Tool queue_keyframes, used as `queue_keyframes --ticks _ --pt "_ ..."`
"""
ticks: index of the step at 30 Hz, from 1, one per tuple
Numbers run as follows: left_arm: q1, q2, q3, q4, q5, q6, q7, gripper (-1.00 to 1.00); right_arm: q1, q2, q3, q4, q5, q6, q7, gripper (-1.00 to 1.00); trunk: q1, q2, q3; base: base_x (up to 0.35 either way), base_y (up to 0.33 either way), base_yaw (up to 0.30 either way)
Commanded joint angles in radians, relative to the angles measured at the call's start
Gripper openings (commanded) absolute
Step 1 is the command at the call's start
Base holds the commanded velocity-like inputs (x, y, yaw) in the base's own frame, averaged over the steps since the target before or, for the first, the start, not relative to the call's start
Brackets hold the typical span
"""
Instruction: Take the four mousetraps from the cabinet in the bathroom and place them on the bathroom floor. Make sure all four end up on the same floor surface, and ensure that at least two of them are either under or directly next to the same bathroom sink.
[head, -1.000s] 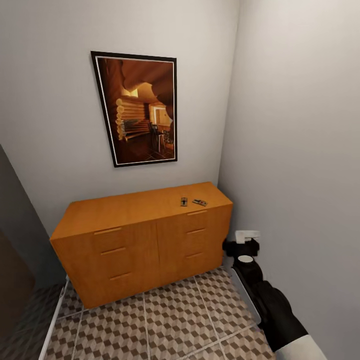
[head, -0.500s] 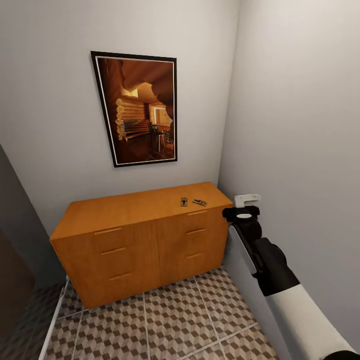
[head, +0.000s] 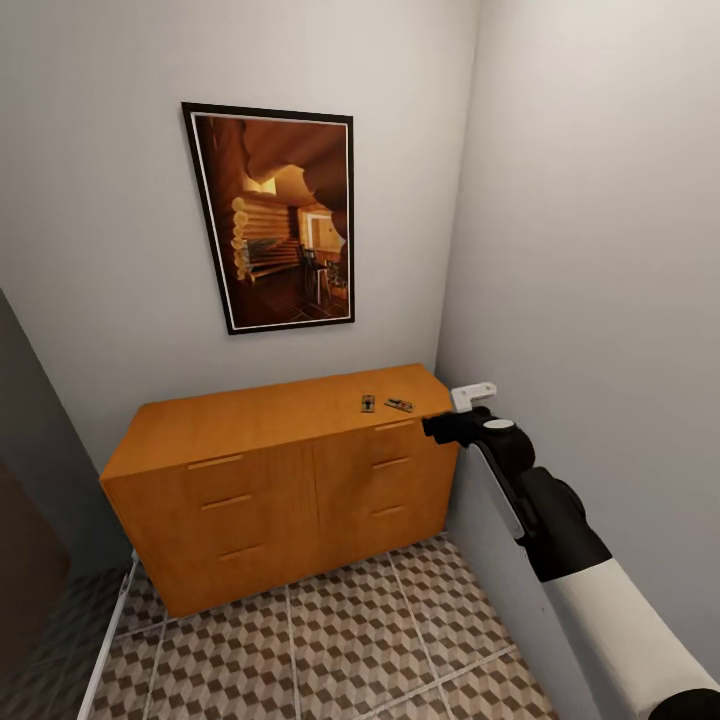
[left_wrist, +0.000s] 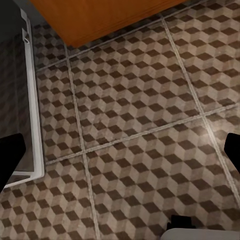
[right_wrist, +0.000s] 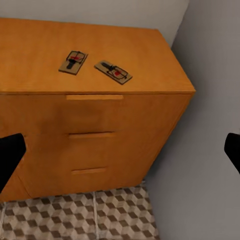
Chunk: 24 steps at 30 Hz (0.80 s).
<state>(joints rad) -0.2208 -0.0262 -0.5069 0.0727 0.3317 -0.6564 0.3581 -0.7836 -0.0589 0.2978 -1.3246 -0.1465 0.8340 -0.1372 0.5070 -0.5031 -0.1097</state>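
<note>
Right wrist view puts two mousetraps ahead of the right gripper (right_wrist: 120, 150) and above it, lying flat on the top of the cabinet (right_wrist: 90, 115): the nearer mousetrap (right_wrist: 113, 72) sits almost straight ahead, the farther mousetrap (right_wrist: 73, 62) just beside it, the two close but apart. The gripper's dark fingertips show at the frame's two edges, spread wide with nothing between them (so it holds and touches nothing). From the head view the right gripper (head: 440, 428) hangs level with the cabinet's front corner, beside the grey wall.

My reading is that the reach is in hand. To do it well, I would bring the gripper above the top surface first, then lower it over the nearer mousetrap with the fingers straddling the board's short width, since a flat board leaves little edge to pinch. The wall close by limits any sideways swing.

Left wrist view shows the left gripper (left_wrist: 120, 150) likewise spread and empty over the bathroom floor (left_wrist: 135, 100).
</note>
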Motion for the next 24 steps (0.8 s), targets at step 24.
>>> queue_keyframes --ticks 24 --pt "-0.002 -0.005 -0.009 0.004 0.004 0.022 0.004 1.0 0.001 -0.117 0.007 0.022 -0.002 0.002 0.242 1.0 0.0 -0.002 -0.002 0.0 0.0 0.0"
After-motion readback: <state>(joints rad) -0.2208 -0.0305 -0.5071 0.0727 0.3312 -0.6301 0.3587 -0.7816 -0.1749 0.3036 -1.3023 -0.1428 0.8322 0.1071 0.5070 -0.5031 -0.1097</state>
